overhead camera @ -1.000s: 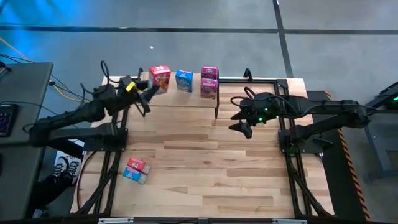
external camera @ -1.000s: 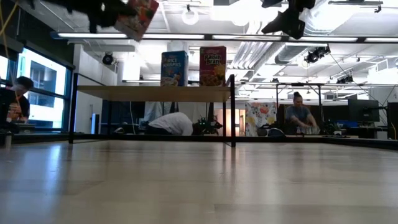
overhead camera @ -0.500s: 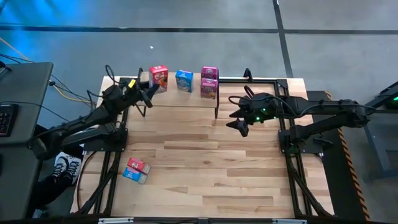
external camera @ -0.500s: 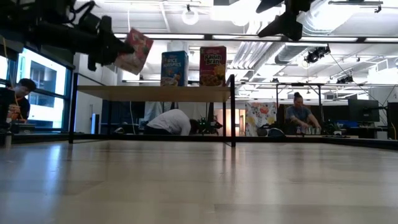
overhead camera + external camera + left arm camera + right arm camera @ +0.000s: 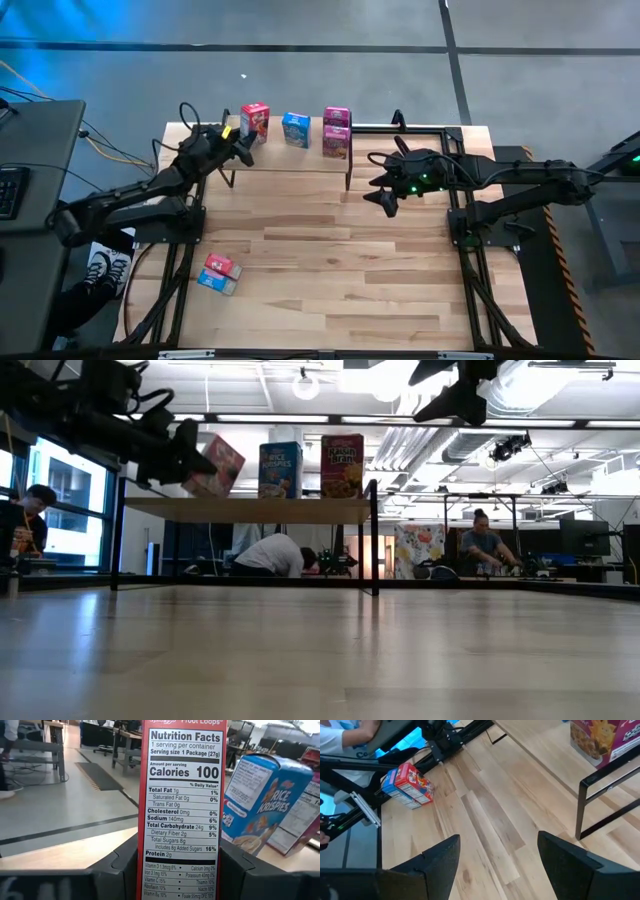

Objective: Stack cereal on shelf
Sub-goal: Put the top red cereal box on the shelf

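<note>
A red cereal box (image 5: 255,121) is held by the left gripper (image 5: 238,146) at the left end of the shelf (image 5: 285,158). In the left wrist view the box's nutrition panel (image 5: 182,810) is seen clamped between the two dark fingers (image 5: 117,870). In the low view the box (image 5: 214,465) is tilted, its lower edge at or just above the shelf board (image 5: 245,509) (whether contact is made cannot be told).

On the shelf to its right a blue cereal box (image 5: 295,129) is stood upright, and further right a pink box (image 5: 337,137) is placed; in the high view this looks like two pink boxes, one directly behind the other. The blue box (image 5: 265,800) is also seen just beside the held one in the left wrist view.

Two more boxes, one red (image 5: 219,265) and one blue (image 5: 215,282), are left lying together on the table (image 5: 330,260) near its front left, well apart from the shelf.

The right gripper (image 5: 385,198) is held above the table just right of the shelf, its fingers (image 5: 440,857) spread wide with nothing between them.
</note>
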You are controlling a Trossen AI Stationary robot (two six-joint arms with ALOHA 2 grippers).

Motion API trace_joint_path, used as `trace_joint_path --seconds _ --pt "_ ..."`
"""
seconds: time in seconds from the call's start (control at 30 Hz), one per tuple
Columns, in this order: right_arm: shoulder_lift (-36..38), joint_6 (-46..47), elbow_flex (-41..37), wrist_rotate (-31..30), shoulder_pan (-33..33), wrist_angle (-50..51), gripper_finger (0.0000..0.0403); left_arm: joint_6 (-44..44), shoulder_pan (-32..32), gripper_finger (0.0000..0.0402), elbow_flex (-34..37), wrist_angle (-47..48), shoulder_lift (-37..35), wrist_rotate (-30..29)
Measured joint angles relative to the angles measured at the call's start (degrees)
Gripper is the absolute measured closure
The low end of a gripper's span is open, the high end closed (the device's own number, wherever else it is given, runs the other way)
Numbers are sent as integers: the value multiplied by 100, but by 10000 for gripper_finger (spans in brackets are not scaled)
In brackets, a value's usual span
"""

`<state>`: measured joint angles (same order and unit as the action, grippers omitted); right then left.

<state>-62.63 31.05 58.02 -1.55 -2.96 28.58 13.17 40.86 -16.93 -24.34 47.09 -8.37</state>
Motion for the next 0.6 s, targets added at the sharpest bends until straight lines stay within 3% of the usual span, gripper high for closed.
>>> trace_joint_path --seconds 0.6 --pt "0 -108 0 -49 0 2 141 -188 0 198 -4 3 96 -34"
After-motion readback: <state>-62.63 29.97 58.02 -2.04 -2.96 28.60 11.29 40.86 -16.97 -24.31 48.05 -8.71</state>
